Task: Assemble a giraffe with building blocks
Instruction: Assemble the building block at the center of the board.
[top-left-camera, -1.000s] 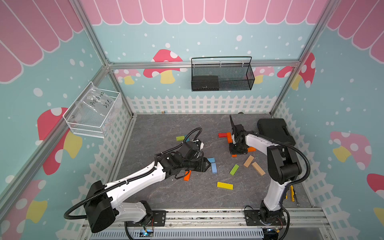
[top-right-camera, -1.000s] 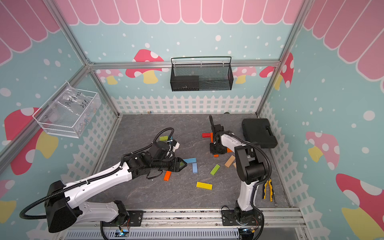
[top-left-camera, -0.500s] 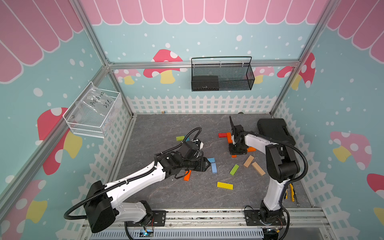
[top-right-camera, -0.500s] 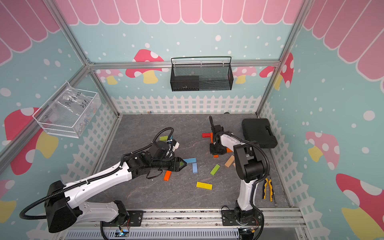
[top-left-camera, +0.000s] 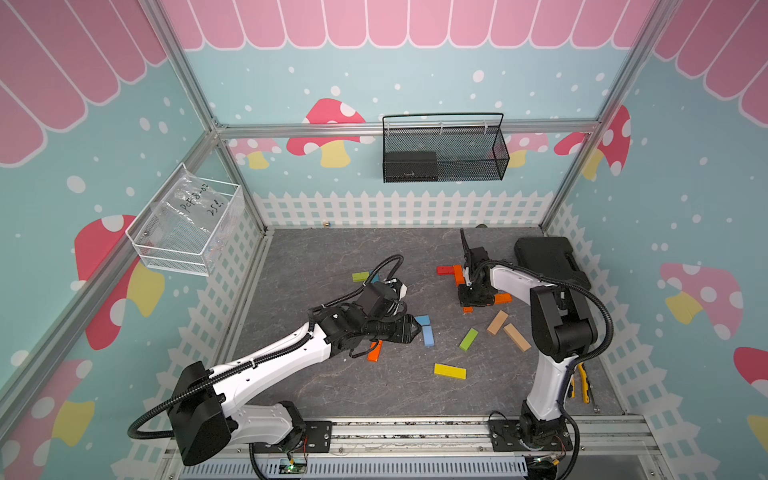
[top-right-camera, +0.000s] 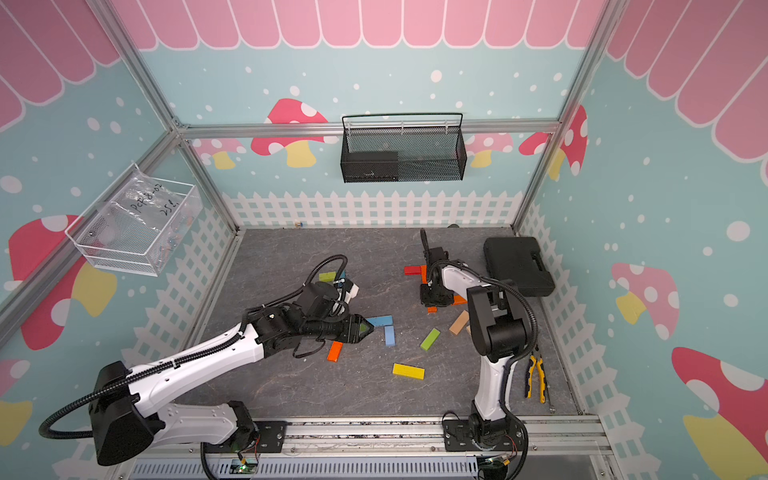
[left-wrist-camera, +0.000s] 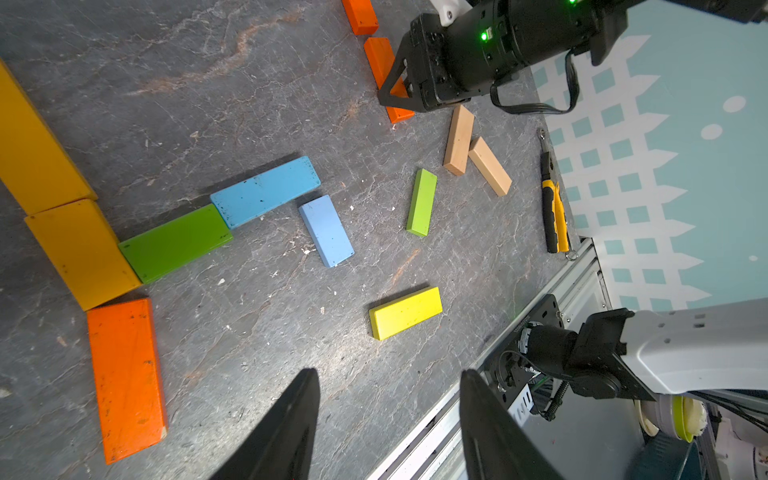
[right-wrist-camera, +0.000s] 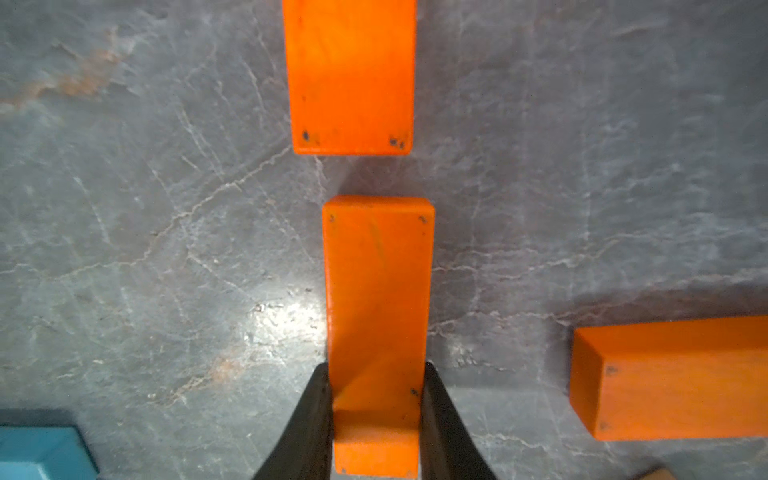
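Orange block (right-wrist-camera: 376, 270) clamped across width by right hand (right-wrist-camera: 376, 370), jaws narrow, at 2 o'clock of surface (top-left-camera: 374, 399); end aimed at second orange block (right-wrist-camera: 351, 75), likely to join them in line. Left hand (left-wrist-camera: 388, 372) half-parted, empty, near blue blocks (top-left-camera: 428, 336).

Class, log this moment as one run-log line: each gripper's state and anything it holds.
left gripper: open, empty | right gripper: shut on orange block | yellow block: lying loose

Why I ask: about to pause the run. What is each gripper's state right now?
Left gripper: open, holding nothing.
Right gripper: shut on an orange block.
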